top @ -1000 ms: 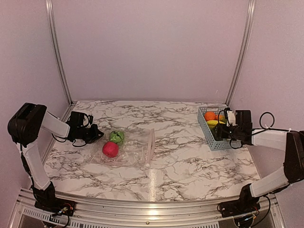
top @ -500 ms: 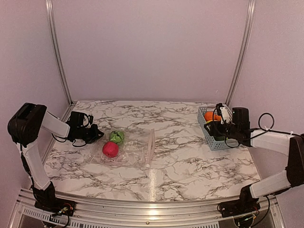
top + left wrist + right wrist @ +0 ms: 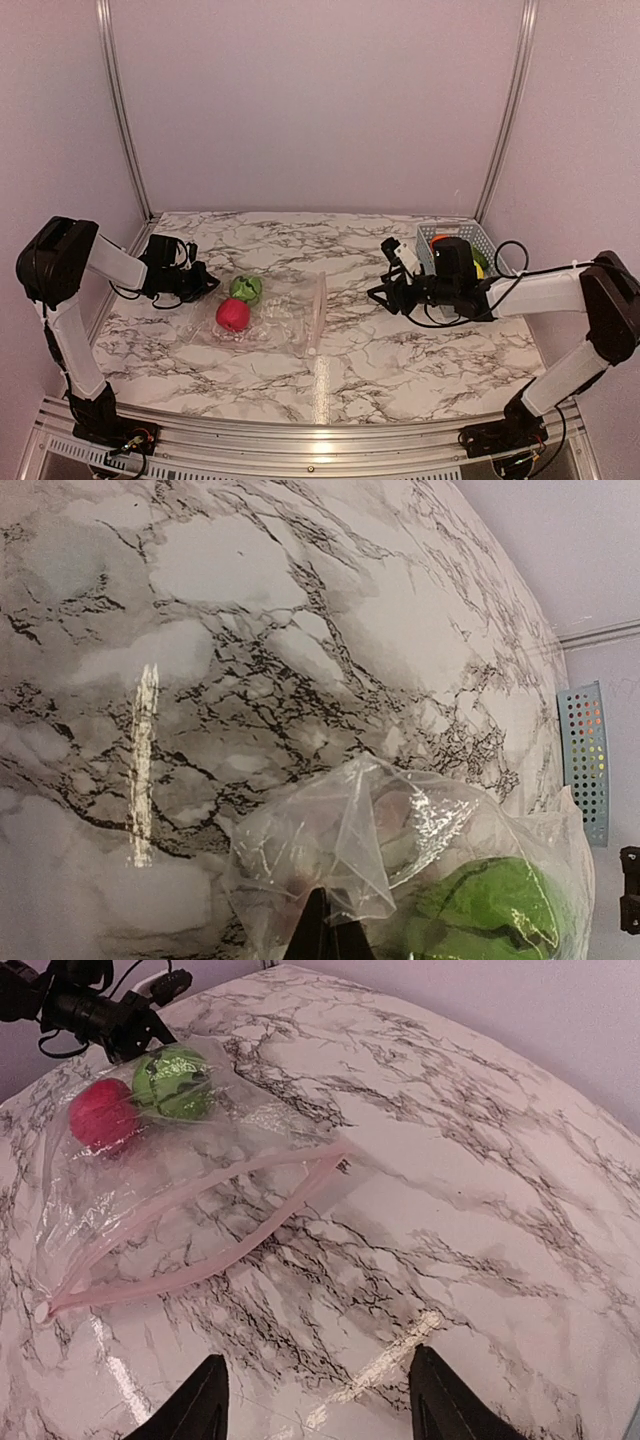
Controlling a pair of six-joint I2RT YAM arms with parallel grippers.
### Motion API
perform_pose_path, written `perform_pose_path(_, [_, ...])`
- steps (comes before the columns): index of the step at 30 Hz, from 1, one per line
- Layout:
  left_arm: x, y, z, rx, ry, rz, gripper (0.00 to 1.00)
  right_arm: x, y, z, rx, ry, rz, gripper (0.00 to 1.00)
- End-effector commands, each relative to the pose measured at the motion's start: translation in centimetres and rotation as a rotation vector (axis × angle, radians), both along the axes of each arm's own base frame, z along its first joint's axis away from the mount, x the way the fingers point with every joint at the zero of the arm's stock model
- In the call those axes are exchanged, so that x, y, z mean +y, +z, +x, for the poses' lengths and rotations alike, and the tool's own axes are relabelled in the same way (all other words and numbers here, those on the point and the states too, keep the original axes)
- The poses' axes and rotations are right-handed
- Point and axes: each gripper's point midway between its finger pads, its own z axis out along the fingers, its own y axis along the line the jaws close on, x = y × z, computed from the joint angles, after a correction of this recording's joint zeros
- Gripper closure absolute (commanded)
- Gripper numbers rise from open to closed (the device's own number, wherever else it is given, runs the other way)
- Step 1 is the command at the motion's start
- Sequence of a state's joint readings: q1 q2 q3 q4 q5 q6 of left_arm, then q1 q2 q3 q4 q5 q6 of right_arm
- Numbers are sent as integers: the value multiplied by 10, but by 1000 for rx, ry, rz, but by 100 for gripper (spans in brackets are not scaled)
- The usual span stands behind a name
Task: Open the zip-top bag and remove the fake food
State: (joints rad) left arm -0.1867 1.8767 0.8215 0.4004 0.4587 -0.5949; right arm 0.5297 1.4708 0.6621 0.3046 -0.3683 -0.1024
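The clear zip-top bag [image 3: 285, 318] lies flat left of centre, its pinkish zip strip [image 3: 200, 1222] parted and facing the right arm. Inside it, at the far closed end, sit two pieces of fake food: a red round piece [image 3: 232, 314] and a green round piece [image 3: 246, 288]. My left gripper [image 3: 207, 284] is shut on the bag's far left corner [image 3: 330, 850], its dark fingertips [image 3: 318, 932] pinching the film beside the green piece [image 3: 490, 910]. My right gripper [image 3: 385, 291] hovers open and holding nothing above bare marble, right of the bag's mouth [image 3: 320, 1400].
A light blue slotted basket [image 3: 470, 233] stands at the back right behind my right arm, with orange and yellow pieces partly hidden in it. Metal frame posts rise at both back corners. The table's left edge runs close behind my left arm.
My right arm has swung left from over the basket to the middle of the table, near the bag's mouth, and its jaws have narrowed a little. The left arm and the bag have stayed put.
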Motion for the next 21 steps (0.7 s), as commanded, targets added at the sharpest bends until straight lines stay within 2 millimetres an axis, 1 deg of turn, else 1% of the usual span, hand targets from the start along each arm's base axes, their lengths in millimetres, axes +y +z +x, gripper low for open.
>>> perform_pose_path(1, [-3,-2,1,-1,-34,-13,100,34,16,3,-140,106,-1,44])
perform_pose_path(3, [-4,-2,1,-2,-41,-13,100,46,6,0,-155,143,-22,46])
perform_pose_path(4, [-4,-2,1,1,-43,-14,100,50,6,0,-163,155,-24,47])
perform_pose_path(5, [-5,-2,1,1,-46,-15,100,55,-1,0,-164,168,-32,49])
perform_pose_path(7, [-6,-2,1,2,-48,-18,100,65,-6,-2,-172,192,-30,51])
perform_pose_path(13, [-8,-1,3,2,-63,-26,100,83,-26,-1,-159,252,-8,62])
perform_pose_path(17, [-10,-1,3,2,-71,-33,100,97,-36,0,-158,284,5,68])
perform_pose_path(21, [-13,-2,1,8,-74,-42,100,115,-47,-4,-163,326,2,72])
